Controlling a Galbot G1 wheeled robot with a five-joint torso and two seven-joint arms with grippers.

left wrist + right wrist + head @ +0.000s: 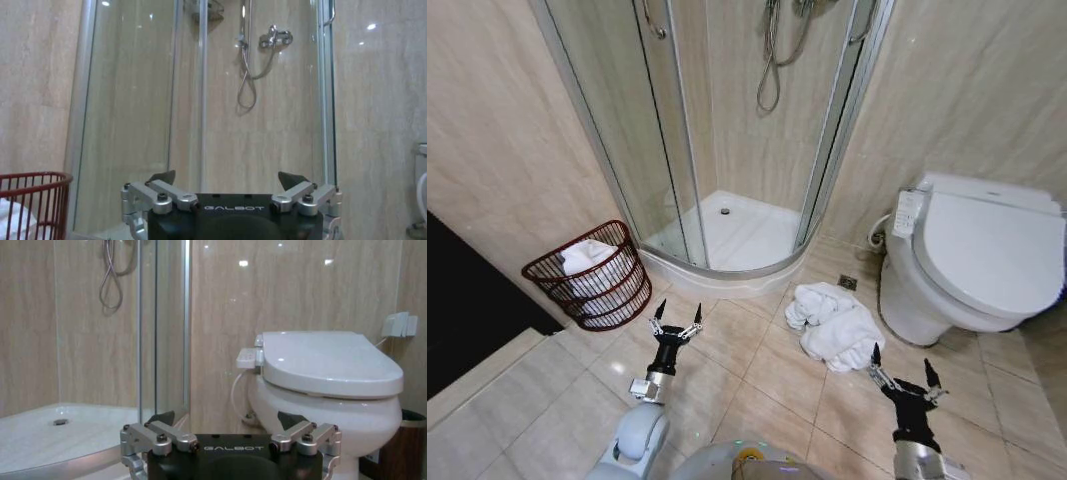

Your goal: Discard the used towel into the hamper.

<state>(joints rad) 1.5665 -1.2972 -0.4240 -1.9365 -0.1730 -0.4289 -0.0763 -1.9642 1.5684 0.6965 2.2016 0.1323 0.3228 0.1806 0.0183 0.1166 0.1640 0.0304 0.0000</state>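
A crumpled white towel (831, 322) lies on the tiled floor between the shower base and the toilet. The hamper (593, 275), a reddish-brown wire basket, stands on the floor at the left against the wall, with white cloth inside it; its rim (33, 179) shows in the left wrist view. My left gripper (676, 317) hangs open above the floor, to the right of the hamper. My right gripper (903, 366) is open too, just in front of the towel and near the toilet. Both hold nothing.
A glass shower enclosure (727, 130) with a raised white base (727, 235) fills the far middle. A white toilet (977, 260) with shut lid stands at the right. A floor drain (848, 283) sits beside it. A dark doorway (462, 310) lies at the left.
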